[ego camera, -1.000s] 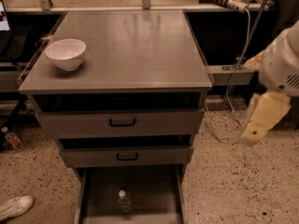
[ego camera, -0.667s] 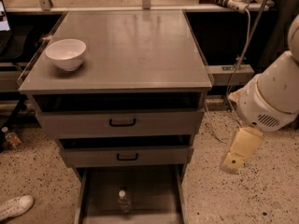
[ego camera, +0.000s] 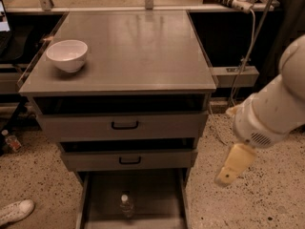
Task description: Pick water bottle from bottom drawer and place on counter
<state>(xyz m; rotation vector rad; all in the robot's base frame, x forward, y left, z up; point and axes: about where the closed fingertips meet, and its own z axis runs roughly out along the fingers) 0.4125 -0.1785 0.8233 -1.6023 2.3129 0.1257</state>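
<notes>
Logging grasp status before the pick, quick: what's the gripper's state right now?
Gripper: fully open and empty; it hangs to the right of the bottom drawer, apart from the water bottle standing inside.

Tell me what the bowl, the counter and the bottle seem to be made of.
The bowl: probably glazed ceramic, white and glossy. The counter: grey metal, smooth, with faint reflections. The bottle: likely clear plastic, see-through body, white cap. The gripper hangs right of the drawers.
</notes>
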